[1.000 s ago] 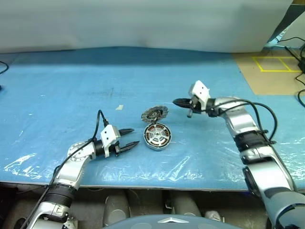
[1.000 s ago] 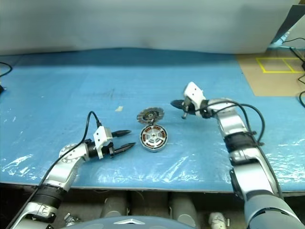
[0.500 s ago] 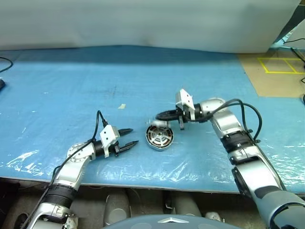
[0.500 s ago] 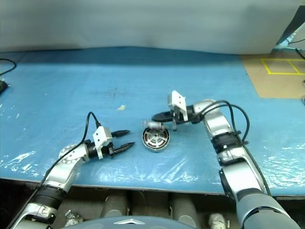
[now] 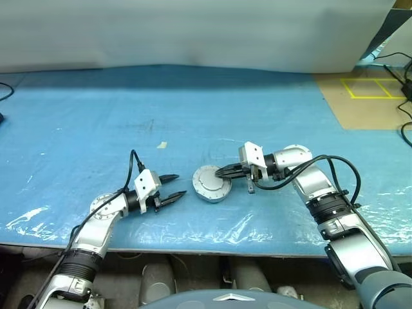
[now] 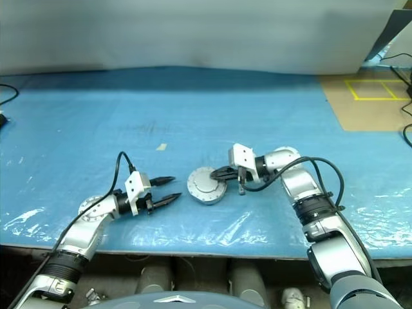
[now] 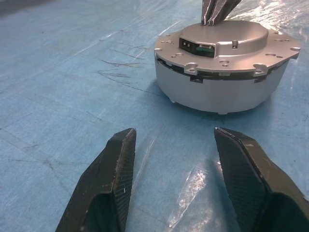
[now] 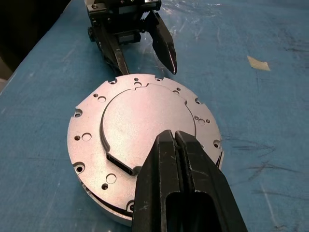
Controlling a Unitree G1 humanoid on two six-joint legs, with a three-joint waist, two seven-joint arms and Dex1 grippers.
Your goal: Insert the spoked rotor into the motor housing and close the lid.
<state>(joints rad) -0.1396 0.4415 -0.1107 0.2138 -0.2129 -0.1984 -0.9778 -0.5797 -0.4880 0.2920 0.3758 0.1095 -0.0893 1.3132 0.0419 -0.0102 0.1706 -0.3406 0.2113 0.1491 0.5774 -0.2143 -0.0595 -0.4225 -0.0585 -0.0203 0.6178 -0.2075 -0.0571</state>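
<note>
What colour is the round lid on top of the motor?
Plain silver-grey metal lid, dotted with small holes; the right wrist view shows it best.

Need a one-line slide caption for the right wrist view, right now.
Shut right gripper poised over the lid closing the motor housing, with the open left gripper waiting just beyond on the blue table.

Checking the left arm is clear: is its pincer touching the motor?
Apart: left wrist view shows blue mat between left pincer and motor.

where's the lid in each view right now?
Left eye view: lid centre, at the right gripper tips.
Right eye view: centre.
Left wrist view: beyond the open fingers.
Right wrist view: under the shut fingers.
Shared landmark: left gripper.
</note>
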